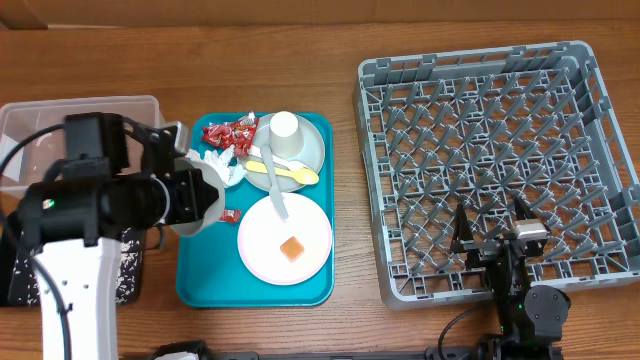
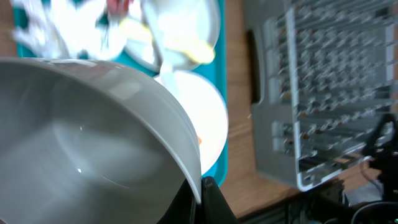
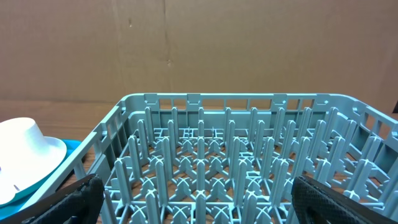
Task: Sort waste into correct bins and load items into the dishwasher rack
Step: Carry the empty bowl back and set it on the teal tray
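My left gripper [image 1: 192, 196] is shut on the rim of the small white bowl [image 1: 212, 198] and holds it tilted above the teal tray's left edge. In the left wrist view the fingers [image 2: 200, 190] pinch the bowl [image 2: 93, 143], which fills the lower left of the frame. On the tray lie the pale pink plate [image 1: 285, 240] with the orange cube [image 1: 291, 248], the grey-green plate [image 1: 305, 150] with the white cup [image 1: 285, 128], the yellow spoon [image 1: 290, 173], the pale fork [image 1: 273, 188], red wrappers [image 1: 228, 133] and white tissue [image 1: 215, 160]. My right gripper [image 1: 495, 232] [image 3: 199, 199] is open and empty over the front of the grey rack [image 1: 500, 150].
The teal tray [image 1: 200, 285] sits in the middle. The clear tub [image 1: 40, 125] stands at the far left, partly under my left arm. The black tray [image 1: 12, 275] lies in front of it, with white specks at its right side. The rack [image 3: 205, 124] holds nothing.
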`<action>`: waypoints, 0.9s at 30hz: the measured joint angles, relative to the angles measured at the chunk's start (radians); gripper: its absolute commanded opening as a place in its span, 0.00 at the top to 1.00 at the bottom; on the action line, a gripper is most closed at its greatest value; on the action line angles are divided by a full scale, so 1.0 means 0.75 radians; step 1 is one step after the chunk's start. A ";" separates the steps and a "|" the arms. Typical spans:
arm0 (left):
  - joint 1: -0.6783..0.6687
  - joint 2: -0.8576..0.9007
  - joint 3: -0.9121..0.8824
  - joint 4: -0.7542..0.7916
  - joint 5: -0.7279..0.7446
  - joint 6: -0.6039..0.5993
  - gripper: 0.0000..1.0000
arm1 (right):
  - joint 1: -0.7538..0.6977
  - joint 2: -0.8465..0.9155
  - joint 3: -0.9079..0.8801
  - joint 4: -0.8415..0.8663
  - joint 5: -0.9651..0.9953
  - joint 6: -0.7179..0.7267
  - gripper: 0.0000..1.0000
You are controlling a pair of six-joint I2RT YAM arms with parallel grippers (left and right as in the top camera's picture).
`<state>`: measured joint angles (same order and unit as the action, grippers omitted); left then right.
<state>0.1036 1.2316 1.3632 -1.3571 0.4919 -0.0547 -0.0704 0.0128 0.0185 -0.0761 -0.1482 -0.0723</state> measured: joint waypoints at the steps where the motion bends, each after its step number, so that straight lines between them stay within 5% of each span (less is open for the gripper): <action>1: -0.014 0.008 -0.027 0.001 -0.016 -0.010 0.96 | 0.000 0.000 0.000 0.001 0.001 0.001 0.00; 16: -0.095 0.107 -0.397 0.131 -0.369 -0.279 0.96 | -0.001 0.000 0.000 0.000 0.001 0.001 0.00; 27: -0.174 0.171 -0.476 0.212 -0.417 -0.345 0.96 | 0.000 0.000 0.000 0.001 0.001 0.001 0.00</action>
<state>-0.0269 1.3602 1.0061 -1.1984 0.1795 -0.3138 -0.0704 0.0128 0.0185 -0.0757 -0.1478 -0.0719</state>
